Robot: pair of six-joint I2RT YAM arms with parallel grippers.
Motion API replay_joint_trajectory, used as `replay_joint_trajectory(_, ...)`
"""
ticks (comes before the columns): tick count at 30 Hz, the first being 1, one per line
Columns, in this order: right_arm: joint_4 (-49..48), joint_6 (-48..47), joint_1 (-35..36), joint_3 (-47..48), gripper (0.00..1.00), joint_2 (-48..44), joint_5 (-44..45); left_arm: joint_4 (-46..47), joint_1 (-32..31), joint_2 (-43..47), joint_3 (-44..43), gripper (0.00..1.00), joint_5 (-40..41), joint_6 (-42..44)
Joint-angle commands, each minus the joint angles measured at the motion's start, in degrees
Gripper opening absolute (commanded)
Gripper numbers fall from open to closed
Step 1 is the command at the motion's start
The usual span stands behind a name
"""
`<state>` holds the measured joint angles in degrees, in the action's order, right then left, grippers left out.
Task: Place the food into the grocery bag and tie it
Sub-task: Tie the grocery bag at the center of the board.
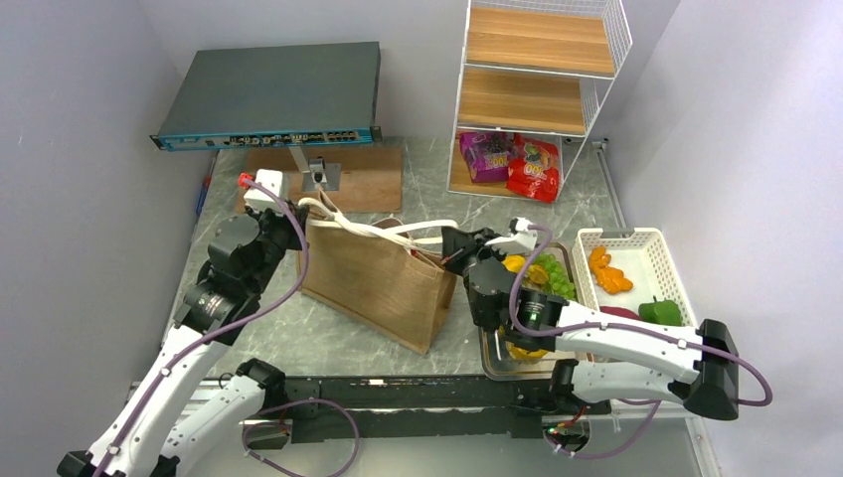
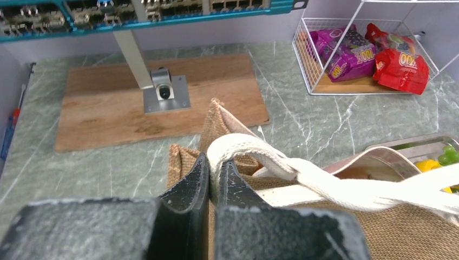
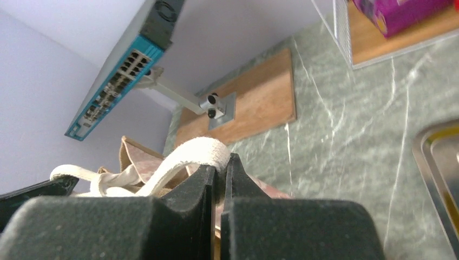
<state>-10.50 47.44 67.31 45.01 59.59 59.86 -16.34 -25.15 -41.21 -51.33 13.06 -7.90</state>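
Observation:
The brown grocery bag [image 1: 383,283] stands mid-table, its two cream handles [image 1: 383,231] crossed over its mouth. My left gripper [image 1: 301,214] is at the bag's left end, shut on one cream handle [image 2: 243,147]. My right gripper [image 1: 449,248] is at the bag's right end, shut on the other cream handle [image 3: 203,151]. A purple snack packet [image 1: 485,154] and a red one [image 1: 535,167] lie on the wire shelf's bottom board. Yellow and green food [image 1: 542,273] lies in a metal tray behind my right arm. Orange items [image 1: 608,272] and a green pepper [image 1: 660,312] sit in a white basket.
A wooden board [image 1: 368,179] with a metal post mount [image 1: 320,174] lies behind the bag. A network switch [image 1: 270,94] hangs above it. The white wire shelf [image 1: 537,89] stands at the back right. The white basket [image 1: 642,241] is at the right edge.

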Motion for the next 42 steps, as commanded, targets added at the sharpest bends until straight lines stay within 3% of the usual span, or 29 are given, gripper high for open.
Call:
replay_joint_trajectory(1,15.0,20.0,-1.1,0.9,0.00,-5.6,16.9,-2.0,4.1,0.9,-0.4,0.00,14.0,-0.5)
replay_joint_trajectory(5,30.1,33.1,-1.0,3.1,0.00,-6.1,19.9,-2.8,6.4,1.0,-0.5,0.00,17.5,-0.6)
replay_joint_trajectory(9,32.8,34.4,-1.0,3.6,0.00,-5.7,21.0,-3.3,8.3,1.3,-0.6,0.00,20.3,-0.4)
replay_joint_trajectory(12,17.7,17.9,-1.1,1.3,0.00,-5.3,19.5,-3.1,9.9,1.2,-0.7,0.00,20.6,-0.1)
replay_joint_trajectory(15,-12.1,-9.4,-1.7,-3.1,0.00,-3.6,11.7,-2.6,12.0,1.2,-1.1,0.00,20.5,0.4)
replay_joint_trajectory(17,-25.3,-21.2,-2.1,-3.2,0.00,-0.8,6.1,-1.8,13.7,1.6,-1.2,0.00,19.9,1.0)
replay_joint_trajectory(21,-28.5,-32.5,-2.3,4.5,0.00,7.4,0.0,-0.8,18.1,2.7,-1.6,0.00,18.7,1.6)
replay_joint_trajectory(26,-43.6,-45.9,-3.0,8.7,0.00,16.9,-6.5,1.7,22.9,4.7,-1.8,0.00,17.9,2.4)
replay_joint_trajectory(32,-47.7,-45.9,-6.5,12.5,0.00,23.4,-13.8,1.9,24.8,5.4,-1.1,0.00,19.2,2.4)
replay_joint_trajectory(39,-46.6,-39.7,-7.0,7.3,0.00,22.0,-12.3,1.3,25.1,7.6,0.7,0.00,19.0,1.3)
replay_joint_trajectory(42,-44.8,-37.7,-6.9,5.7,0.09,20.2,-11.9,0.4,25.1,7.6,0.4,0.05,18.8,0.8)
